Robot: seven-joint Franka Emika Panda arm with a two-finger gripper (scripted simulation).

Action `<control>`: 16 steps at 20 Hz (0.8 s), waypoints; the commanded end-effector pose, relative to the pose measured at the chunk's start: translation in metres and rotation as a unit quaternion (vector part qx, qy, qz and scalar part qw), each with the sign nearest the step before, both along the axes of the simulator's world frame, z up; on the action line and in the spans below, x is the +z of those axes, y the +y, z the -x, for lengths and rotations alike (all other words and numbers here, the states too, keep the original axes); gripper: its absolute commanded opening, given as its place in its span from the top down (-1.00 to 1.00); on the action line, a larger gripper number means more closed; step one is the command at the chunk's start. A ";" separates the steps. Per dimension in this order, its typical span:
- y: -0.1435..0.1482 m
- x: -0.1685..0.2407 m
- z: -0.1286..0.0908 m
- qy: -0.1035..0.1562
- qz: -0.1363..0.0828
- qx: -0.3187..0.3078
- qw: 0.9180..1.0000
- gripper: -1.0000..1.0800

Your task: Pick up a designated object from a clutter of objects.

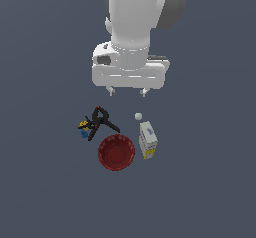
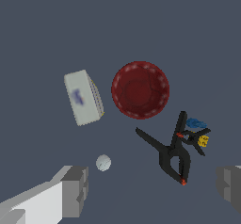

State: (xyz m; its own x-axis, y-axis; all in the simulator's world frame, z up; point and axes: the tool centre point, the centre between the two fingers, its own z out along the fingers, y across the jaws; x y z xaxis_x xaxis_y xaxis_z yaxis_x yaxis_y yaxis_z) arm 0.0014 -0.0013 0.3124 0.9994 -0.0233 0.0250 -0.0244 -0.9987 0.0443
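Five loose items on a flat grey floor, one gripper (image 1: 129,91) above them, fingers apart and holding nothing.

One small white ball (image 1: 138,116), smooth and round, just below centre of the exterior view, apart from everything, just above one white and yellow box (image 1: 148,140) with flat faces and square edges. One red bowl (image 1: 116,152), round, with a pale speckled rim, left of the box. One black clamp (image 1: 101,122) with long thin handles and red tips, touching one small blue-yellow item (image 1: 83,127) at centre left.
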 end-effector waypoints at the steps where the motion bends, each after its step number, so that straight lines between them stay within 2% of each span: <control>1: 0.004 -0.015 0.002 0.001 -0.001 -0.005 1.000 -0.92; 8: 0.018 -0.074 0.014 0.002 -0.006 -0.027 1.000 -0.92; 16: 0.037 -0.148 0.045 0.004 -0.013 -0.058 0.998 -0.92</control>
